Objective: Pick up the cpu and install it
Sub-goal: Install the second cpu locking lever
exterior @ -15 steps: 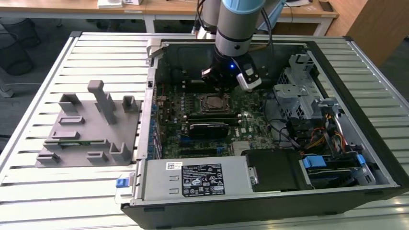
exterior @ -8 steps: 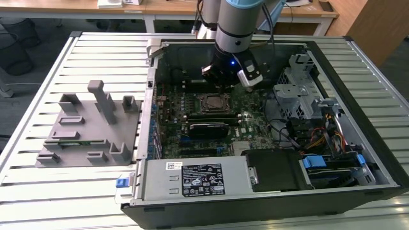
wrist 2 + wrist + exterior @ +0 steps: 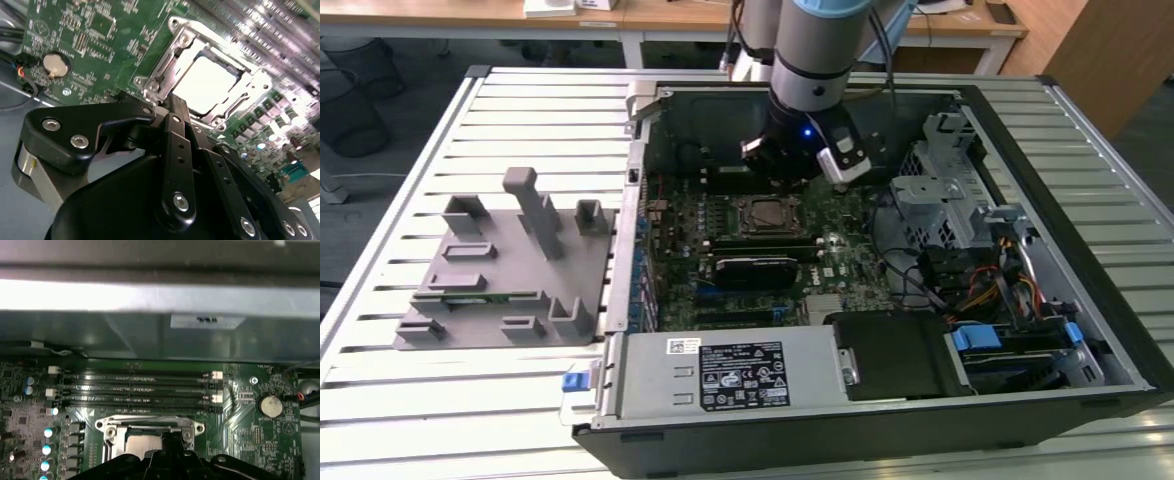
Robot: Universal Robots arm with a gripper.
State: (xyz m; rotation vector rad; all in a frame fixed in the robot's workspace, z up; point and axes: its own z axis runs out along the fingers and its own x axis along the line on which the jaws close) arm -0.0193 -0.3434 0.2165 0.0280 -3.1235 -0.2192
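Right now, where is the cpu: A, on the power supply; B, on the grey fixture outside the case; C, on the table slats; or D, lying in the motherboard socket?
D: in the second wrist view the cpu lies flat inside the socket's metal frame, beyond the gripper.

Ext cam high, looks down on PC case (image 3: 1067, 110); both wrist cams close over socket (image 3: 205, 80)

Open computer case (image 3: 1067, 330) on slatted table (image 3: 400, 400), grey fixture blocks (image 3: 507, 265) beside it, coin battery (image 3: 270, 405) on motherboard (image 3: 854, 265)
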